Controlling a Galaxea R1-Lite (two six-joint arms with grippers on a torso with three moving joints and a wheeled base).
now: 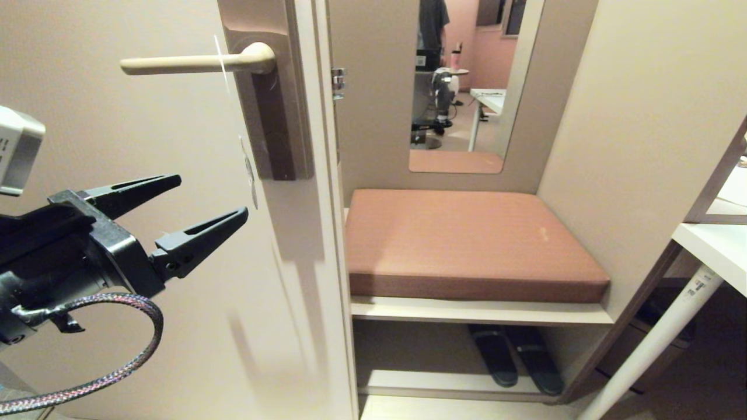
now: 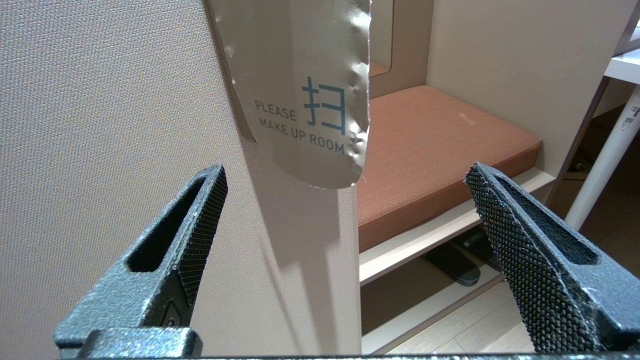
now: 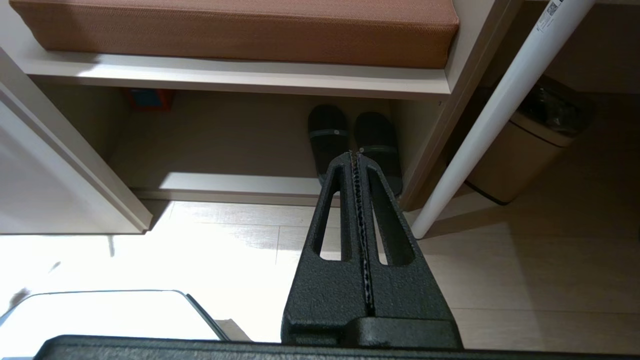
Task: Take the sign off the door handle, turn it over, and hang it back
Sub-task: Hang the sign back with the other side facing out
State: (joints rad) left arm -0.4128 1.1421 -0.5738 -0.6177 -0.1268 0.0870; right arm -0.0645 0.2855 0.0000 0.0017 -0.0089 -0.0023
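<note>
Sign (image 2: 300, 95) hanging on the handle (image 1: 198, 63), seen edge-on from the head camera as a thin pale sliver dropping from the lever down past the backplate (image 1: 274, 116). White side toward the left wrist camera, printed "PLEASE MAKE UP ROOM" beside a blue character; rounded lower end hanging free against the door (image 1: 117, 175), one long edge crinkled and catching light.

Left gripper (image 1: 201, 201) spread wide, holding nothing, fingers (image 2: 200, 225) pointed at the door below the lever. Lower end of sign above and between the fingertips in the wrist view, not touching either. Braided cable (image 1: 117, 350) looping under the wrist.

Right gripper (image 3: 356, 155) pressed fully together, empty, hanging low over the pale floor (image 3: 525, 280), aimed toward a pair of dark slippers (image 3: 352, 140); not visible from the head camera.

Beyond the door edge, a bench with a brown cushion (image 1: 467, 245), slippers in the open shelf underneath. Mirror (image 1: 467, 87) above the cushion, reflecting a room with a person standing far back and a white table. To the right, a white desk (image 1: 718, 245) on a slanted white leg (image 1: 659, 338); a beige bin (image 3: 525, 145) with a dark liner behind that leg.
</note>
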